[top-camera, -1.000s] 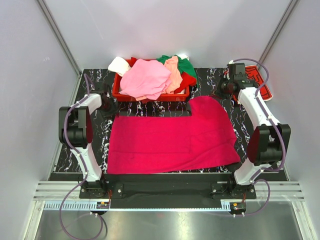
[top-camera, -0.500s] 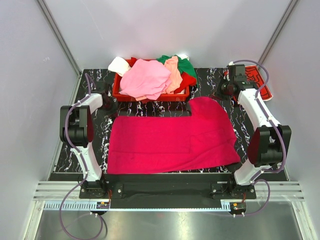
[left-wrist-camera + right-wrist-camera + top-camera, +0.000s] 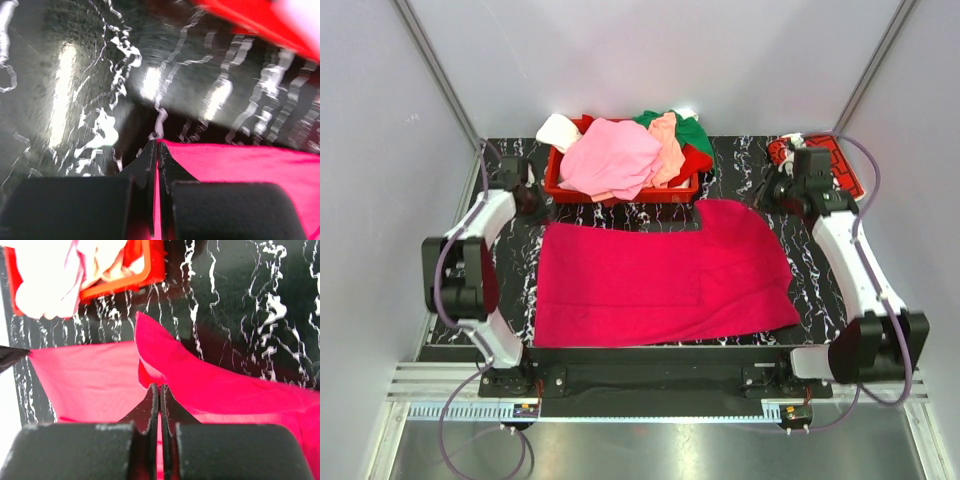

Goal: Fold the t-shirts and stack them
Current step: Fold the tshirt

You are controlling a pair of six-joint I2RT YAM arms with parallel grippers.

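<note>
1. We log the left gripper [image 3: 156, 147] with its fingers pressed together. A sliver of magenta cloth shows in the slit between them, so we enter it as clamped on a corner of the magenta shirt [image 3: 665, 275].
2. We log the right gripper [image 3: 160, 388] closed the same way, with magenta in the slit. The cloth rises in a peaked fold just ahead of its tips, so it too grips the magenta shirt.
3. The magenta shirt lies spread on the table [image 3: 740, 165]. It reaches from one gripper to the other and back toward the arm bases.
4. We note bare black marbled table ahead of the left fingertips.
5. We find the basket [image 3: 620, 190], red plastic, ahead of both grippers and between them, just beyond the shirt's far edge.
6. In the basket we count a pink shirt [image 3: 610, 155] on top, a peach shirt [image 3: 667, 145] and a green shirt [image 3: 697, 130] toward the right gripper's side, and a white shirt [image 3: 558, 130] hanging over the rim toward the left gripper's side.
7. We note a red shirt [image 3: 845, 160] with white markings on the outer side of the right gripper, partly hidden by the arm.
</note>
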